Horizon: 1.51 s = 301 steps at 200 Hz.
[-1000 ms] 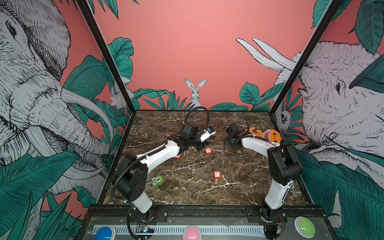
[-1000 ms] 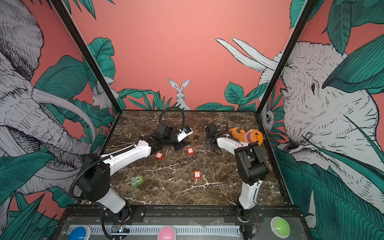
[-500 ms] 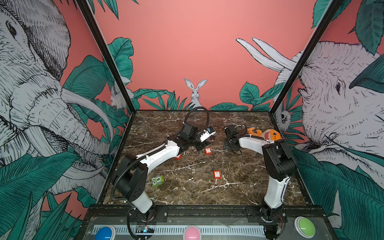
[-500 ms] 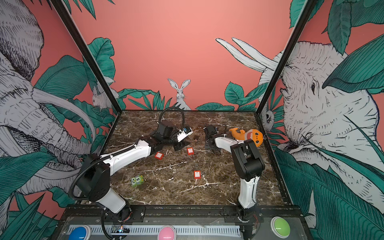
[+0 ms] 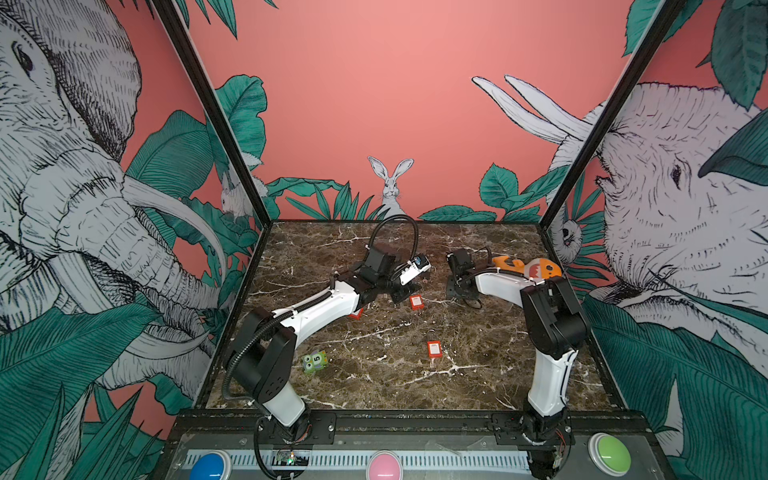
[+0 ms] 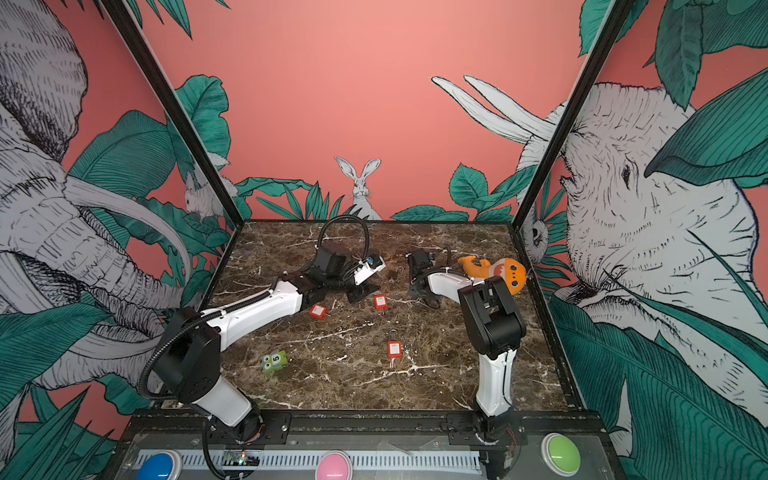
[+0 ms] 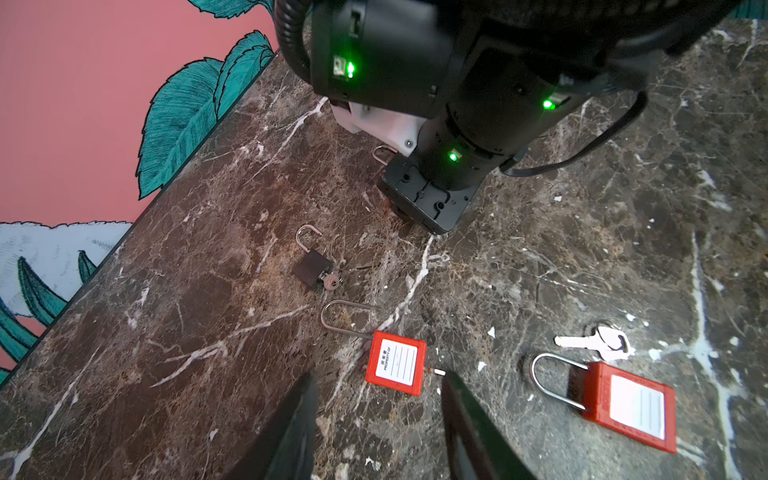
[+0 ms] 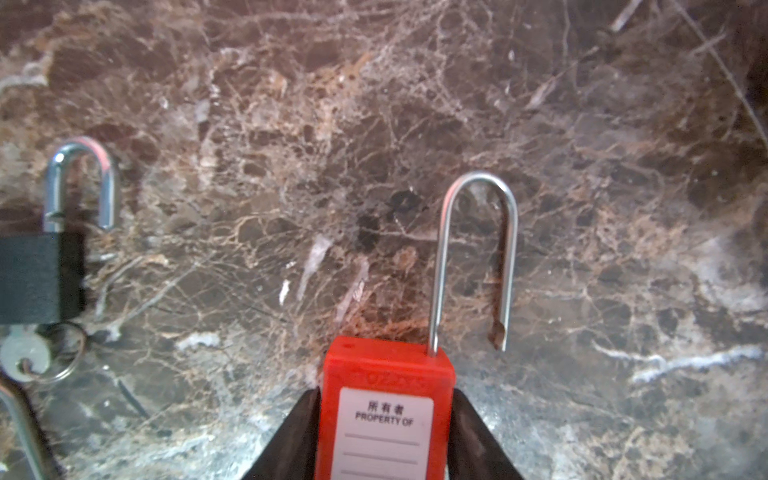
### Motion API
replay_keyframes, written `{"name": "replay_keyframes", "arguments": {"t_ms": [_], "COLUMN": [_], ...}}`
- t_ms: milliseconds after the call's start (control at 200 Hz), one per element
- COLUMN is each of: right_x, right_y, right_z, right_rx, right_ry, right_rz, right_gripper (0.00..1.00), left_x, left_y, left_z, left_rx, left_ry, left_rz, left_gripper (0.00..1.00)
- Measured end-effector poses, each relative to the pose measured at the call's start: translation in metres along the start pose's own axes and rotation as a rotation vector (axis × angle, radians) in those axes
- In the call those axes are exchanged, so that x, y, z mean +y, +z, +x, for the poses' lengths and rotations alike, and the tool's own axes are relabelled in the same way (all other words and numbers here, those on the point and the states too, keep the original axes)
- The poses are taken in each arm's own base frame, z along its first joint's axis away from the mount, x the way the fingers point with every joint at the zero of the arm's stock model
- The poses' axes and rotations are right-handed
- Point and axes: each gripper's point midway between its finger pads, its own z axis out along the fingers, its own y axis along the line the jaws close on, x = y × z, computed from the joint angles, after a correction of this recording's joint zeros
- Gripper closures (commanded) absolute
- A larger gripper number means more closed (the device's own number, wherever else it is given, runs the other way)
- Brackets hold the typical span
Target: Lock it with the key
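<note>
Your right jaws gripped the red padlock (image 8: 384, 415) by its body, shackle (image 8: 440, 274) open, near 1 o'clock on the surface (image 5: 374, 382); left jaws stood wide, empty. Next likely called for pressing that shackle home.

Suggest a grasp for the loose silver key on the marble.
Probably the wide bow of the silver key, coming straight down from above and pinching across the bow's edges. It lies flat on the table, and the slim blade must stay free for a keyhole.
</note>
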Motion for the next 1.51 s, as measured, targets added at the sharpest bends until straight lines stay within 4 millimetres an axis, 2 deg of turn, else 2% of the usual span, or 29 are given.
{"name": "replay_keyframes", "arguments": {"t_ms": [65, 330, 455, 535, 645, 770, 930, 995, 1080, 1230, 1506], "right_x": [0.000, 0.001, 0.005, 0.012, 0.021, 0.031, 0.039, 0.039, 0.038, 0.040, 0.043], "right_y": [0.000, -0.008, -0.030, -0.054, -0.083, -0.114, -0.169, -0.190, -0.207, -0.217, -0.225], "right_z": [0.000, -0.007, -0.019, -0.030, -0.034, -0.020, 0.012, 0.025, 0.038, 0.049, 0.058], "right_rx": [-0.002, -0.027, -0.078, -0.134, -0.193, -0.238, -0.360, -0.438, -0.500, -0.529, -0.558], "right_ry": [-0.012, -0.125, -0.215, -0.304, -0.432, -0.623, -0.918, -1.018, -1.098, -1.194, -1.270], "right_rz": [-0.001, -0.010, -0.049, -0.104, -0.186, -0.309, -0.495, -0.553, -0.597, -0.645, -0.687], "right_gripper": [0.62, 0.68, 0.71, 0.73, 0.75, 0.72, 0.75, 0.76, 0.76, 0.77, 0.79], "left_x": [0.000, -0.001, -0.002, -0.001, 0.001, 0.003, 0.004, 0.000, -0.012, -0.030, -0.041], "left_y": [0.000, -0.003, -0.009, -0.012, -0.015, -0.021, -0.036, -0.042, -0.047, -0.053, -0.055], "left_z": [0.000, 0.001, -0.002, -0.007, -0.011, -0.018, -0.027, -0.032, -0.036, -0.038, -0.044], "left_rx": [0.000, -0.019, -0.047, -0.064, -0.085, -0.140, -0.240, -0.277, -0.309, -0.339, -0.360], "left_ry": [0.000, 0.006, 0.012, 0.018, 0.021, 0.012, -0.006, 0.023, 0.081, 0.158, 0.221], "left_rz": [0.000, -0.009, -0.023, -0.029, -0.028, 0.017, 0.142, 0.193, 0.259, 0.355, 0.441], "left_gripper": [0.50, 0.50, 0.50, 0.50, 0.50, 0.50, 0.49, 0.49, 0.49, 0.48, 0.50]}}
